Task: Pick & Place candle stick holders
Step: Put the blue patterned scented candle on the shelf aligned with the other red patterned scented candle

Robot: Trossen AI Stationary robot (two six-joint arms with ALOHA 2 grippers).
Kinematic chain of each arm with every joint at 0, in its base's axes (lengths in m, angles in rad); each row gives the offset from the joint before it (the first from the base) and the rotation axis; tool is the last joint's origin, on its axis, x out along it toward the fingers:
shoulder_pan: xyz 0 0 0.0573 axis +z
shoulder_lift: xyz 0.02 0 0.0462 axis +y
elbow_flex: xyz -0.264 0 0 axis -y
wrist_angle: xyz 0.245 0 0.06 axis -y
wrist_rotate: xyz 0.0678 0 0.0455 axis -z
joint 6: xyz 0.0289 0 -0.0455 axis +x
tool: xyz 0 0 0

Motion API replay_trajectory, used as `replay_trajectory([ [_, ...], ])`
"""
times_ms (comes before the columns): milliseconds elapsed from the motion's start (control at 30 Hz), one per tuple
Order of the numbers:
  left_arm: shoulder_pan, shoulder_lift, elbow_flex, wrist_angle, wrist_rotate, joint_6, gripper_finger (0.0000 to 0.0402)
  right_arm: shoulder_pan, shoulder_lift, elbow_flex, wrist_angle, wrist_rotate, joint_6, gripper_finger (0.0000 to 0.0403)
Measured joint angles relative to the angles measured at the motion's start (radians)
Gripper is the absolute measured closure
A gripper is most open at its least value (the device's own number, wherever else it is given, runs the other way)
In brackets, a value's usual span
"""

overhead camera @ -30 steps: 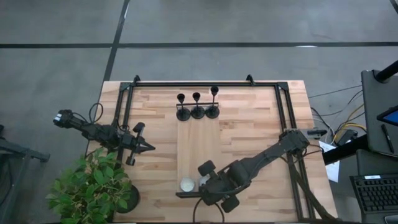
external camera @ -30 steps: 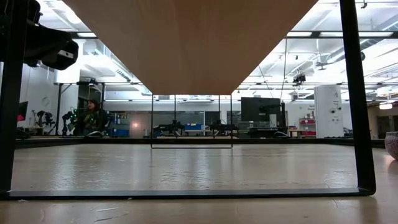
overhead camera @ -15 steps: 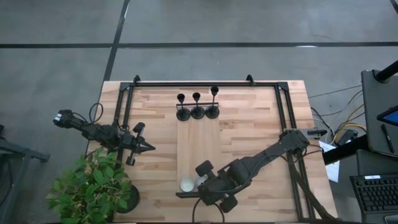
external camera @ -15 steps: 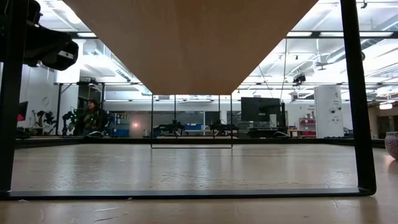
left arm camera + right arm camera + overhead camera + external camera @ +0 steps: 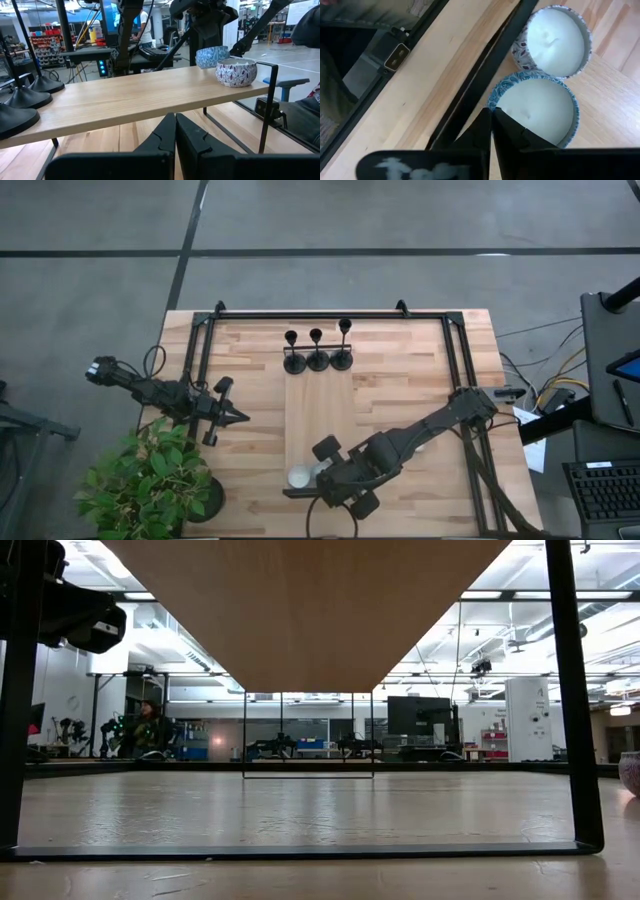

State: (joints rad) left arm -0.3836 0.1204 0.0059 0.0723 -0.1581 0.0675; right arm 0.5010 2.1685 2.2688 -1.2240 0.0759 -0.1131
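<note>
In the high view, the three black candle stick holders point(image 5: 317, 352) are seen standing in a row at the far end of a pale raised shelf point(image 5: 318, 430) in the middle of the table point(image 5: 420, 380), touching or nearly touching one another. The left gripper point(image 5: 240, 417) is held clenched and empty over the table's left side, well apart from the holders. The right gripper point(image 5: 322, 472) is placed at the near end of the shelf, beside a white candle point(image 5: 299, 476). A potted plant point(image 5: 145, 480) is seen at the near left corner.

In the low view, the shelf's underside point(image 5: 300, 610) and the black frame point(image 5: 570, 690) are shown; no holder is visible.

In the left wrist view, the round bases of the holders point(image 5: 20, 97) are seen on the shelf, with two patterned candle tins point(image 5: 236, 72) at its other end. The fingers point(image 5: 187, 137) are pressed together.

In the right wrist view, the fingers point(image 5: 507, 137) are shut on nothing, just above a blue-rimmed candle tin point(image 5: 537, 107), with a second tin point(image 5: 555, 40) beside it.
</note>
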Motion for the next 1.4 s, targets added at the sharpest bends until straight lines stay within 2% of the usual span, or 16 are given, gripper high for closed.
replay_trajectory([
  [333,0.0,0.0,0.0,0.003,0.0,0.0,0.0392,0.0,0.0,-0.01,0.0,-0.03,0.001,0.0394],
  [1400,0.0,0.0,0.0,0.0,0.0,0.0,0.0392,0.0,0.0,-0.034,0.029,-0.021,0.001,0.0392],
])
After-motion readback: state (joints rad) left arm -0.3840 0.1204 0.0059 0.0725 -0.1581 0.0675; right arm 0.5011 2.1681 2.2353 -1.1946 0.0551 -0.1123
